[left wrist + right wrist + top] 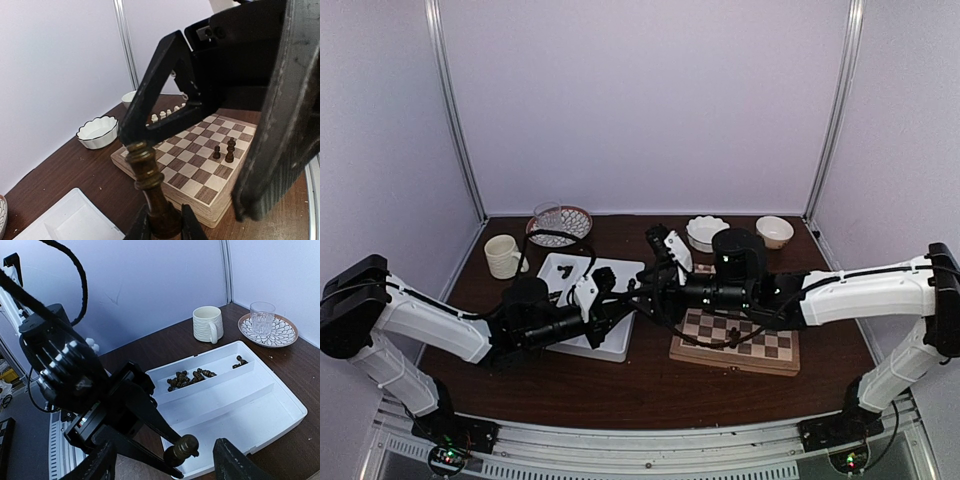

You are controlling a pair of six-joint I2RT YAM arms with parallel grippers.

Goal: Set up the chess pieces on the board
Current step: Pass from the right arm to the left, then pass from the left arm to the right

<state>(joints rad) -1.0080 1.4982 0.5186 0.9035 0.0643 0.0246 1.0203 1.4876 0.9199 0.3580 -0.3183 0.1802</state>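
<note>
The left gripper [164, 227] is clamped on the base of one dark chess piece [150, 185] (long axis pointing out towards the right arm). The right gripper [167, 460] is spread wide, straddling the head without contact. The board [197, 175] lies beyond, on the right arm's side.

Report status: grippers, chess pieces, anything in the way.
Left gripper shut on dark chess piece. Right gripper open astride it. Two dark pieces on board, more in tray. Right arm above board.

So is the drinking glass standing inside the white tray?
No, the glass stands on a patterned plate beyond the tray, next to the mug.
</note>
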